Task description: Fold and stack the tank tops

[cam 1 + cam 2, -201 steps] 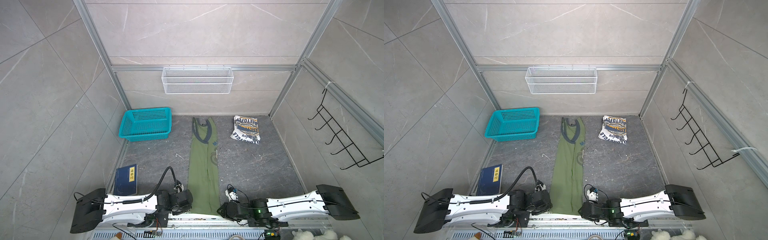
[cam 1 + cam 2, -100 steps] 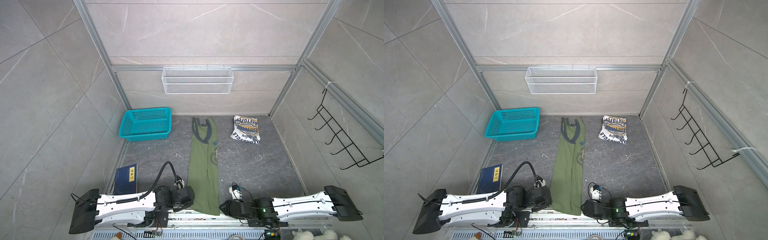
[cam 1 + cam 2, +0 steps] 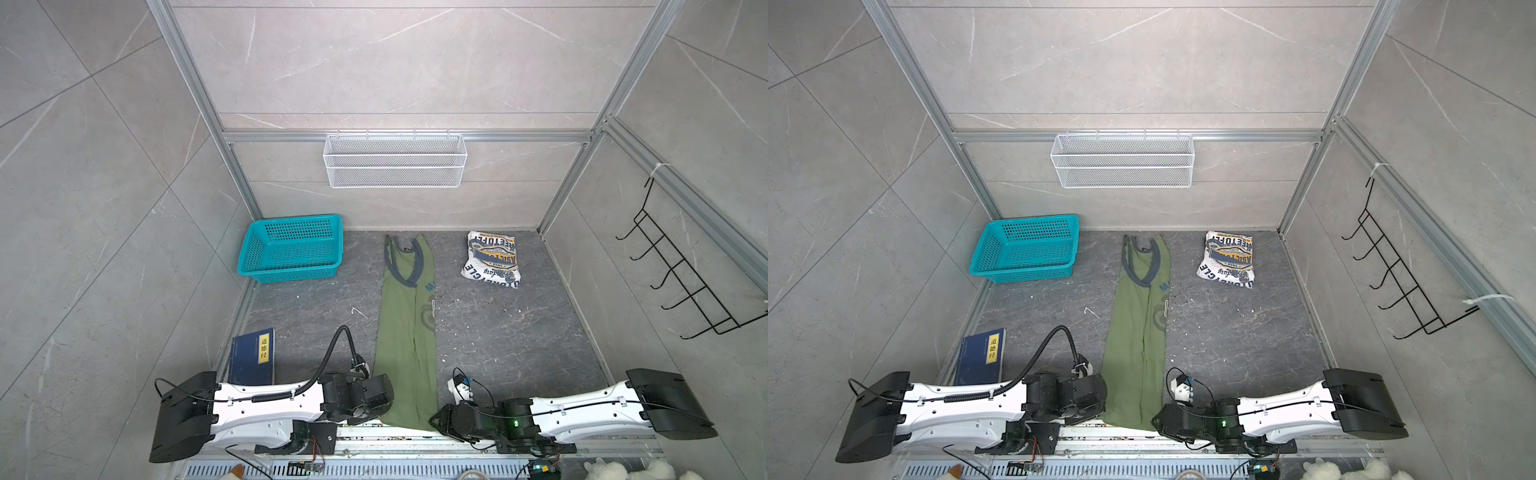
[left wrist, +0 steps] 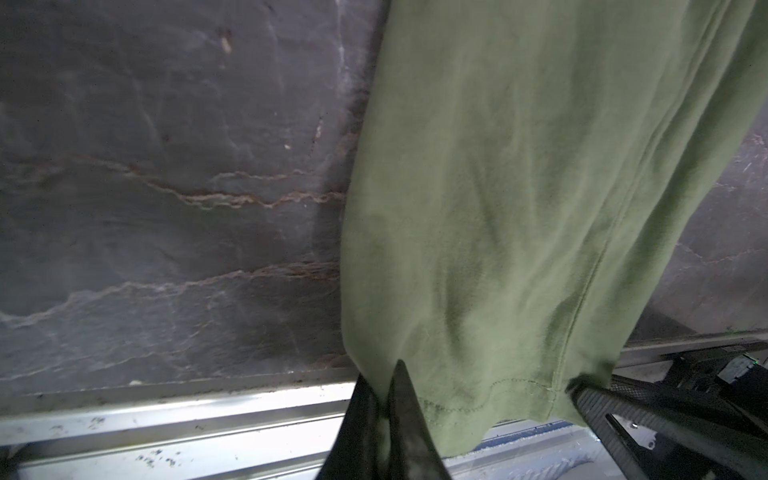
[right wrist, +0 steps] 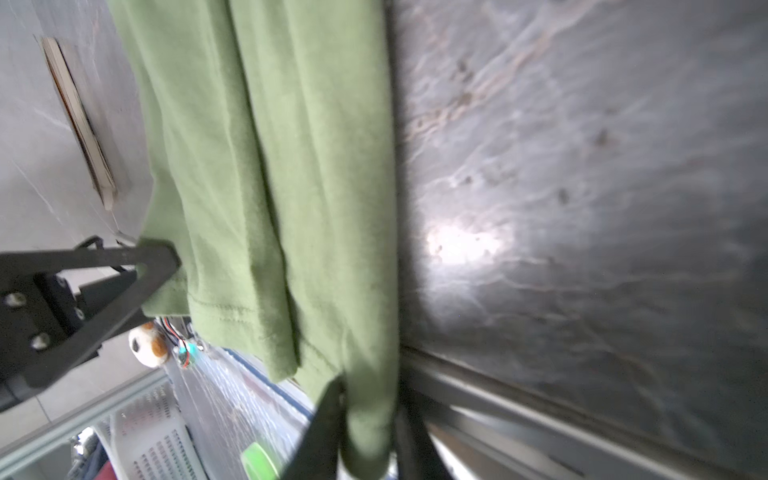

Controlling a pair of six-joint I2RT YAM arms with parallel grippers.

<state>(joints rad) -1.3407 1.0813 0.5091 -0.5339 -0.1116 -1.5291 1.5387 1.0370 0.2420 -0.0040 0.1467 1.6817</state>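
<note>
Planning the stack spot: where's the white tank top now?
Folded white tank top lies back right in both top views, right of the olive tank top.

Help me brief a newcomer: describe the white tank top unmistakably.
Find the wire shelf on the back wall; look at the floor below its right end. The white tank top lies there, folded small, print up, unlike the long olive tank top.

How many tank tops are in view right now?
2. The green top lies stretched down the middle, its near hem pinched by the left gripper and right gripper. The white top sits folded at the far right, apart from it. None seems hidden.
</note>
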